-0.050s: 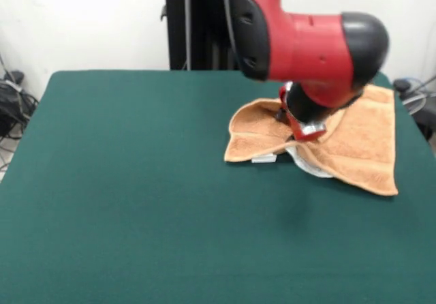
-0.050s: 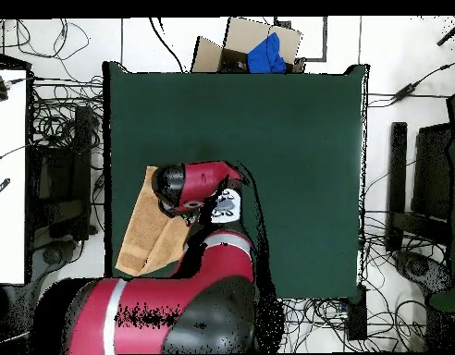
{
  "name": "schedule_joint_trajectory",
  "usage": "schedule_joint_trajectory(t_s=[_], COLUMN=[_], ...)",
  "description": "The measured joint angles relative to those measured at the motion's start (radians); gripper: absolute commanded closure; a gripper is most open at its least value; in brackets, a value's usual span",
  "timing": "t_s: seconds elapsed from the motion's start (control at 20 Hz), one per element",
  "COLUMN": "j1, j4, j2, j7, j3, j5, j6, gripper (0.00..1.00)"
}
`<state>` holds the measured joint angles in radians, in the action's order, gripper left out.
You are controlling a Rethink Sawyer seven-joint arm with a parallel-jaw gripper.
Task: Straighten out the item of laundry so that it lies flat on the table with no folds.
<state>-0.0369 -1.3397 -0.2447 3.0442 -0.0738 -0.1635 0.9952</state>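
Observation:
The item of laundry point(image 1: 368, 133), an orange-tan towel, lies on the right part of the dark green table point(image 1: 136, 181). Its right half lies mostly flat. Its left part point(image 1: 255, 130) is bunched and folded over, with a small white tag point(image 1: 264, 158) at the front edge. My gripper point(image 1: 303, 137) is down on the towel's middle, under the red and black arm, which hides much of it. In the overhead view the towel point(image 2: 143, 231) shows left of the arm, near the table's point(image 2: 296, 139) left edge, and the gripper point(image 2: 222, 205) sits just right of it.
A cardboard box point(image 2: 259, 46) holding something blue stands past the table's top edge in the overhead view. Cables cover the floor around the table. A white surface point(image 2: 9, 166) stands at the left and dark furniture point(image 2: 425, 185) at the right.

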Motion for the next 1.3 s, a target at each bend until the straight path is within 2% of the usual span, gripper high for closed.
schedule_joint_trajectory(t_s=[0.1, 0.3, 0.65, 1.1, 1.25, 1.3], j1=[-0.024, -0.036, -0.045, -0.03, -0.005, 0.017], j4=[0.089, 0.187, 0.309, 0.437, 0.528, 0.576], j2=[0.042, 0.087, 0.14, 0.159, 0.175, 0.184], j7=[0.0, 0.0, 0.0, 0.0, 0.0, 0.0], j3=[-0.01, -0.01, -0.01, -0.019, -0.028, -0.033], j5=[-0.025, -0.06, -0.121, -0.31, -0.45, -0.525], j6=[0.11, 0.227, 0.346, 0.312, 0.2, 0.095], gripper=[0.0, 0.0, 0.0, 0.0, 0.0, 0.0])
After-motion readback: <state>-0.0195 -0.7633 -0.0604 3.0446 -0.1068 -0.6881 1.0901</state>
